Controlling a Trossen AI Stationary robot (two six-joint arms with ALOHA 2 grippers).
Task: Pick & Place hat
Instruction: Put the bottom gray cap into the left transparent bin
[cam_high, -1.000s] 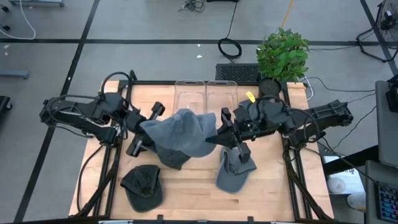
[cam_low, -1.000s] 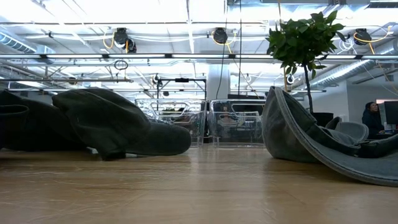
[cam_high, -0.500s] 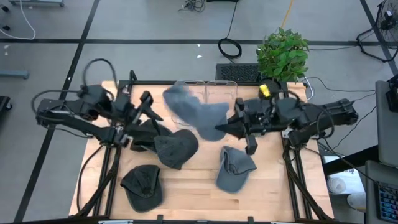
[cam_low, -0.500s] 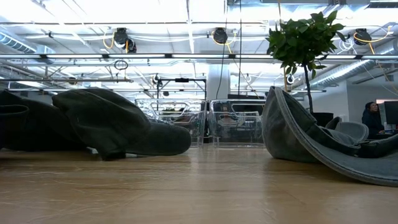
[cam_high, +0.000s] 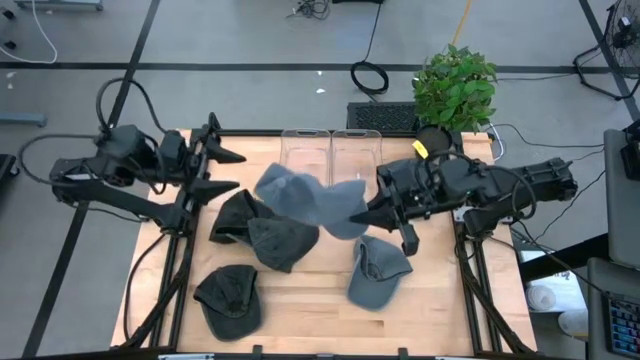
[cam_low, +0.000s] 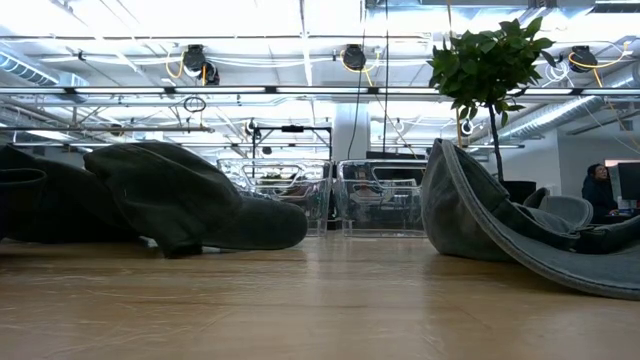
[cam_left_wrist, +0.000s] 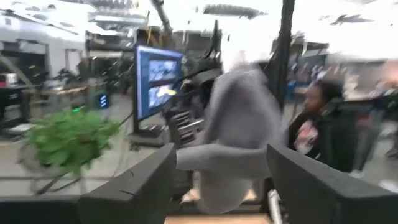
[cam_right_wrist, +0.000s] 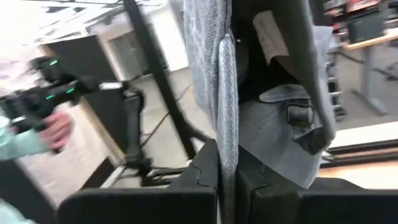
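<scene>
A light grey hat (cam_high: 300, 198) hangs in the air above the middle of the table, with my right gripper (cam_high: 363, 215) shut on its right edge. My left gripper (cam_high: 232, 170) stands open at the table's far left, clear of the hat and pointing toward it. In the left wrist view the hat (cam_left_wrist: 239, 137) shows farther off, beyond the spread fingers. Below the held hat, a black hat (cam_high: 235, 213) and a grey one (cam_high: 282, 242) lie on the table. A dark green hat (cam_high: 230, 300) and a grey cap (cam_high: 375, 275) lie nearer the front edge. My right gripper pinches an edge of the hat's cloth (cam_right_wrist: 227, 146) between its two fingers (cam_right_wrist: 202, 180). One layer or several, I cannot tell. The fingers come about level from the table's right. The hat is lifted clear and reaches leftward from the fingertips, its strap buckle (cam_right_wrist: 300, 115) beside the fingers.
Two clear plastic bins (cam_high: 330, 150) stand at the table's far edge, just behind the held hat. A potted plant (cam_high: 455, 85) stands at the far right corner. In the low view a dark hat (cam_low: 190, 200) and the grey cap (cam_low: 500, 230) rest on the wood.
My left gripper has opened, let go of the hat and drawn back toward the table's far left. The hat, then stretched between both grippers, has swung toward the far bins and back and now hangs from my right gripper alone, which has stayed shut on it.
</scene>
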